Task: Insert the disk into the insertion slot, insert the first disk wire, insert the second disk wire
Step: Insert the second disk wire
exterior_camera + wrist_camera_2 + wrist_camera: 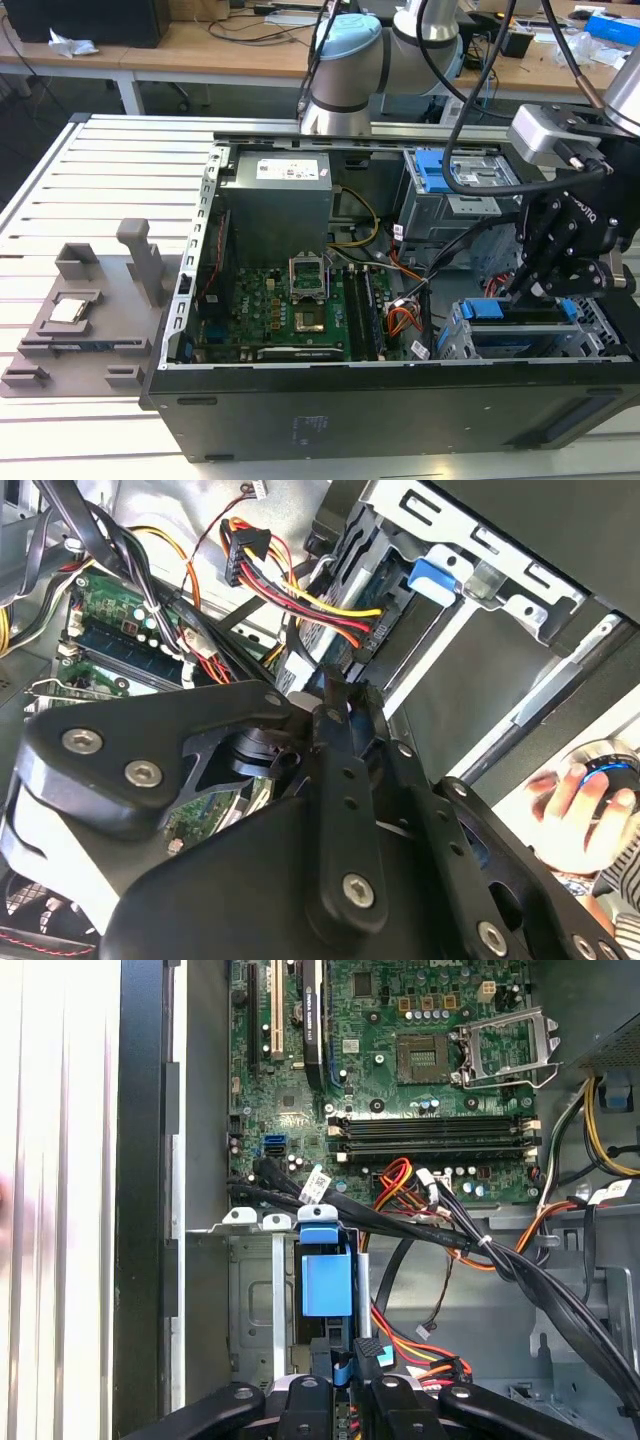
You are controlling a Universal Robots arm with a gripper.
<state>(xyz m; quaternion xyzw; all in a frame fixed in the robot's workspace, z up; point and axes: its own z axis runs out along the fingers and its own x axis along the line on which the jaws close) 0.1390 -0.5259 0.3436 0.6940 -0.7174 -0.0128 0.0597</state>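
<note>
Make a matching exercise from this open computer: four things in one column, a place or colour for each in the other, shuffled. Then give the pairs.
Things
1. disk
2. power supply
3. grey fixture tray
4. motherboard

Places and colours
A. on the slatted table, outside the computer case, at the exterior view's left
B. green board lying flat inside the case
C. blue-framed, in the silver drive cage just below the gripper
D. grey box bearing a white label

Pairs: 1-C, 2-D, 3-A, 4-B
</note>
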